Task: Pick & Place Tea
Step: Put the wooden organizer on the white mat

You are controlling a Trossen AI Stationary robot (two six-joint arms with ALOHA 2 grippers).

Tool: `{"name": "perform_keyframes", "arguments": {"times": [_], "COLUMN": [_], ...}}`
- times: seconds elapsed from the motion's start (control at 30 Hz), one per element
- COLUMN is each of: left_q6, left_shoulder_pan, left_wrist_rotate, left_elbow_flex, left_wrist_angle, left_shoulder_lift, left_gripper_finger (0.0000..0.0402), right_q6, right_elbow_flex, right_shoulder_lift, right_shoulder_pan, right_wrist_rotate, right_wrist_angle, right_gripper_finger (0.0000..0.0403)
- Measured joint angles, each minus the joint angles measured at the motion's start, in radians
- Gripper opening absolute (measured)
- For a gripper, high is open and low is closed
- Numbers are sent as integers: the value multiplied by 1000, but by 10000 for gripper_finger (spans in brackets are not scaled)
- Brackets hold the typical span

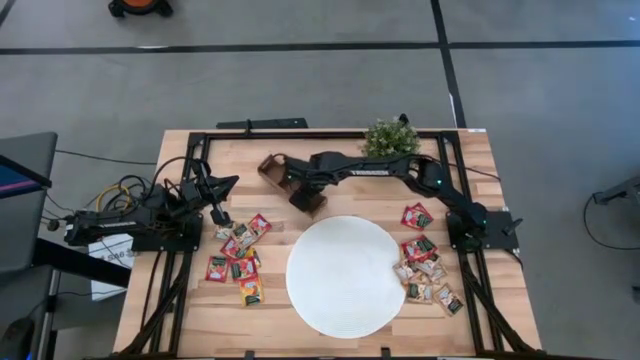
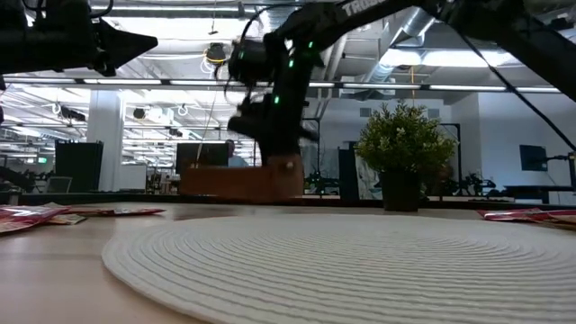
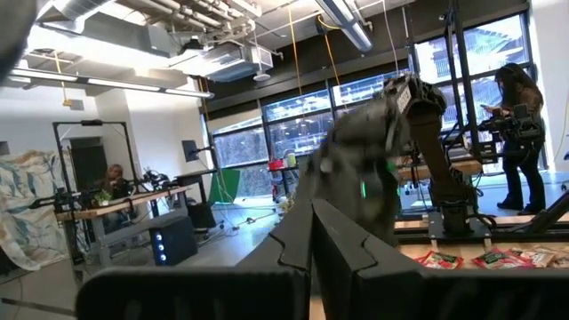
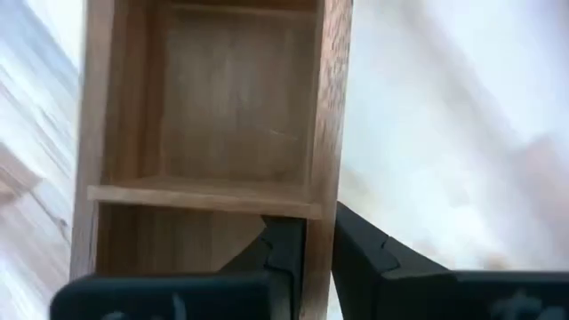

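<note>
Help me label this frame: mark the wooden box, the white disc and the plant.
wooden box (image 4: 222, 133): right wrist view, compartment floor.
white disc (image 1: 345, 275): high view, its middle.
plant (image 2: 405, 139): low view, its foliage.

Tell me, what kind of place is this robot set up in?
Probably a robotics lab or workshop in an open industrial hall: bare ceiling ducts, other workbenches with people at them, and a second rig beside tall windows.
</note>
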Motion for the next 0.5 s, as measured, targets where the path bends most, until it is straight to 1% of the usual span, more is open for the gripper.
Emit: {"name": "perform_keyframes", "arguments": {"times": [0.13,0.27,0.4,0.5], "left_q6": [-18,-39,-84,-112], "left_shoulder_pan": [0,0,0,0], "left_wrist_rotate": [-13,-35,-54,-57], "left_elbow_flex": [0,2,23,34], "left_wrist_angle": [0,0,-44,-33], "left_shoulder_lift": [0,0,1,0], "left_gripper_finger": [0,0,0,0], "right_q6": [-68,-137,-119,-92], "right_elbow_flex": [1,1,3,3], "right_shoulder_lift": [-98,-210,-301,-326], "right_shoulder_pan": [15,67,153,233], "right_wrist_rotate": [56,55,53,53], "right_wrist_angle": [1,-70,-247,-377], "right_gripper_finger": [18,17,28,25]}}
